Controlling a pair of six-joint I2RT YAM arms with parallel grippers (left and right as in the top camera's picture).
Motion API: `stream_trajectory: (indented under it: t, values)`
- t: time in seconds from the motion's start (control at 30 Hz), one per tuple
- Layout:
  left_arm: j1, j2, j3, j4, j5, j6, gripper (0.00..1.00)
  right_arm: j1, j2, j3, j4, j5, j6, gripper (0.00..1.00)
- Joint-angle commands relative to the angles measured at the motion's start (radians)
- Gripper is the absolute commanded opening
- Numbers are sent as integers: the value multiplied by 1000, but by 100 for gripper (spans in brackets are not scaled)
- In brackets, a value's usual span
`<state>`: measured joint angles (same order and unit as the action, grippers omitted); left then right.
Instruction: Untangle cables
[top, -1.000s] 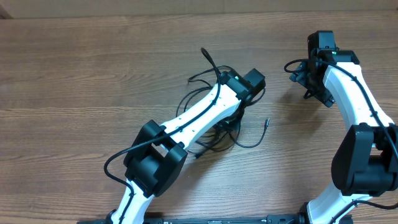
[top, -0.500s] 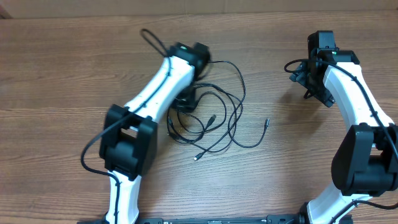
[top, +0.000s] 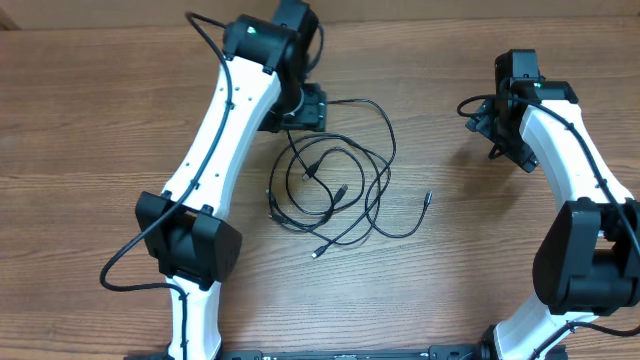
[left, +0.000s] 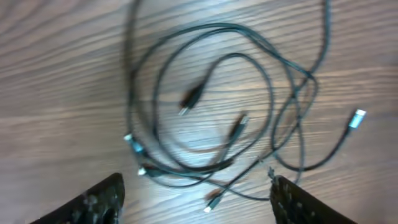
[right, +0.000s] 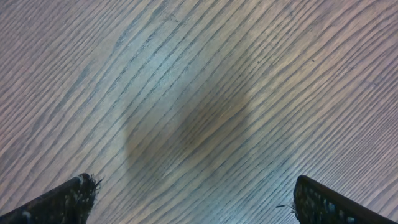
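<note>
Black and skinny, that's what we're dealing with. The cables (top: 335, 190) lie flat on the wooden table (top: 100, 150) between our two arms, in a loose pile of overlapping loops.

Nearest to us, the front plug (top: 318, 252) pokes out of the pile. The right-hand plug (top: 427, 198) sits off to the side on the end of a free tail.

We reckon these cords weigh next to nothing and are totally limp. Tugging one strand will probably drag the whole pile along, and the smooth jacket could slide through a lazy pinch. Our pick for a hold is a free tail just behind a plug, where the plug body acts as a stop. We'd stay out of the crossings in the middle.

The left wrist camera looks straight down on the loops and shows several plugs, including a silver-tipped plug (left: 357, 116) out on its own.

Further back, the left gripper (top: 300, 105) hangs over the far side of the pile. Its jaws are spread wide and nothing sits between them. We can't tell from above whether it brushes a strand there.

The right gripper (top: 492, 125) is well apart from the cables, jaws spread wide too, over bare wood only.
</note>
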<state>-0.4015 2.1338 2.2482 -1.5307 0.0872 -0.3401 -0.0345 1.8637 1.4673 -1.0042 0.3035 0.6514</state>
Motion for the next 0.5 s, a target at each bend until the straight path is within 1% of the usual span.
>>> stream_trajectory:
  t: [0.0,0.1,0.17,0.2,0.27,0.3,0.37,0.47]
  values:
    - [-58,-11,-62,43,61,11,75,0,-8,-2,6,10,7,100]
    - [-105,-11,-146,105,70,11,77,0,-8,-2,6,10,7,100]
    - [-152,-11,-230,162,71,11,71,0,-8,-2,6,10,7,100]
    - [-168,-11,-257,180,71,11,65,0,-8,-2,6,10,7,100]
    - [-201,-11,-308,217,71,12,40,0,-8,-2,6,10,7,100]
    - [-217,-11,-330,233,71,13,33,0,-8,-2,6,10,7,100]
    - [-248,-11,-372,265,72,26,32,0,-8,-2,6,10,7,100]
    - [-292,-11,-419,302,71,50,34,0,-8,-2,6,10,7,100]
